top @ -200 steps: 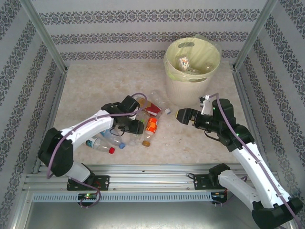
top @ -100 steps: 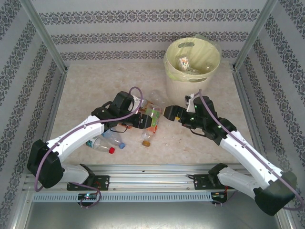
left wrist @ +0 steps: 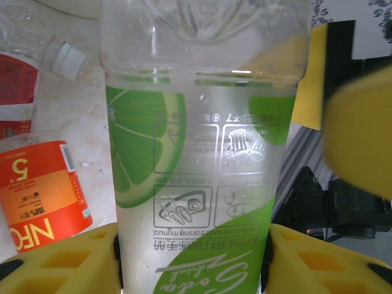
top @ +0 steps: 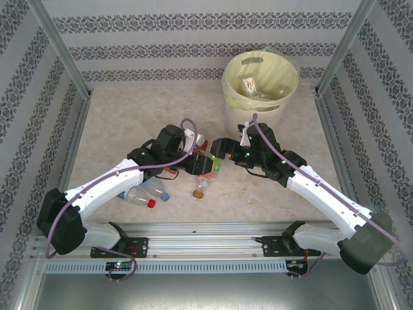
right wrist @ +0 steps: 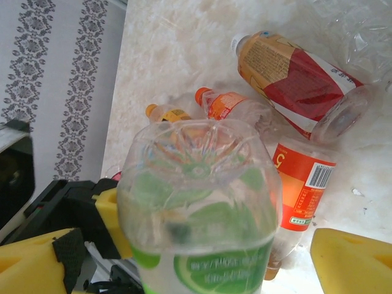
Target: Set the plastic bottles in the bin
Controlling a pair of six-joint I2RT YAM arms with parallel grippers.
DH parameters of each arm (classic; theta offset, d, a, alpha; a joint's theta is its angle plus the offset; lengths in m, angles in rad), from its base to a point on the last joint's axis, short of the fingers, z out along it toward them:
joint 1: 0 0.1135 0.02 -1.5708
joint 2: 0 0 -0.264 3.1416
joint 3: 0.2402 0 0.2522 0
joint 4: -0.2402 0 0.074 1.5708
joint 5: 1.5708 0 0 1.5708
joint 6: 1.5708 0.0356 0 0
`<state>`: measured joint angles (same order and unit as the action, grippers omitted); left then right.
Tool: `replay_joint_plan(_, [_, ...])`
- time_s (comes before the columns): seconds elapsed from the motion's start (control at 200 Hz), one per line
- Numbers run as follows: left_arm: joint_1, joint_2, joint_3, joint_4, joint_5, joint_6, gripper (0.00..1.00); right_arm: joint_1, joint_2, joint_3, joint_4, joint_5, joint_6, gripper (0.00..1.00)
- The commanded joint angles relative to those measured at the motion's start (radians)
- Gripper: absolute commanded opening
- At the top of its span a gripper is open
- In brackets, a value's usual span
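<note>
Left end effector [left wrist: 193, 262] grips lime-green bottle [left wrist: 202, 153] lettered "Soda".

Marble table [top: 129, 119] bears bottles [top: 146, 192], bin [top: 244, 124].

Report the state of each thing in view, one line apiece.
green-label bottle, gripped across its body.
left claw, shut on the green-label bottle.
right claw, open, pads either side of that bottle's base.
orange-label bottle, lying on the table.
red-label bottle, lying on its side.
bin, upright, bag-lined, some items inside.
</note>
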<state>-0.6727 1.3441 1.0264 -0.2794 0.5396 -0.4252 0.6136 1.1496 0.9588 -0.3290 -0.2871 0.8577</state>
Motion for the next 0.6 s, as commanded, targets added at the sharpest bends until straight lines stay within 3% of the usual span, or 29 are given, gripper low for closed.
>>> replay_joint_plan(0.0, [-0.021, -0.021, -0.009, 0.061, 0.022, -0.007, 0.55, 0.013, 0.015, 0.03, 0.032, 0.022, -0.01, 0.92])
replay_joint_plan(0.345, [-0.034, -0.023, -0.015, 0.082, 0.023, -0.007, 0.56, 0.014, 0.026, 0.024, 0.042, 0.016, -0.011, 0.76])
replay_joint_plan(0.475, [-0.034, -0.025, -0.013, 0.087, 0.021, -0.013, 0.57, 0.014, 0.017, 0.019, 0.043, 0.018, -0.013, 0.64])
replay_joint_plan(0.595, [-0.036, -0.035, -0.017, 0.102, 0.019, -0.026, 0.65, 0.013, 0.005, 0.027, 0.026, 0.031, -0.023, 0.58])
